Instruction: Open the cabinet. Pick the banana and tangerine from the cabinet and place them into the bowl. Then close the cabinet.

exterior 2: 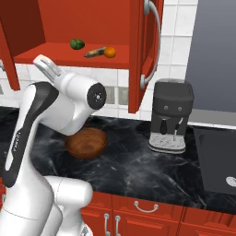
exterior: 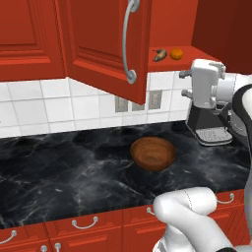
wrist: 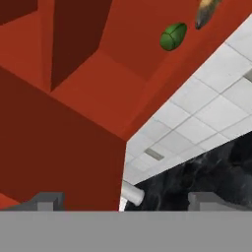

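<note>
Both doors of the red cabinet [exterior 2: 69, 27] stand open, one door [exterior: 106, 44] swung out over the counter. On its shelf lie the banana [exterior 2: 94, 53] [exterior: 159, 55] and, beside it with a gap, the tangerine [exterior 2: 109, 52] [exterior: 176, 53]. Below on the black counter sits the wooden bowl [exterior: 153, 153] [exterior 2: 86, 143], nothing in it. My gripper [wrist: 129, 201] [exterior: 185, 83] is open and holds nothing. It hangs well out in front of the cabinet, nearer the cameras than the shelf and the bowl. In the hand view the banana's tip [wrist: 206, 12] shows at the top.
A small green ball [exterior 2: 77, 44] [wrist: 173, 36] lies on the shelf left of the banana. A dark coffee machine [exterior 2: 171, 120] stands right of the bowl. The open right door [exterior 2: 143, 50] with its silver handle [exterior 2: 154, 41] juts forward. Drawers [exterior: 83, 224] run under the counter.
</note>
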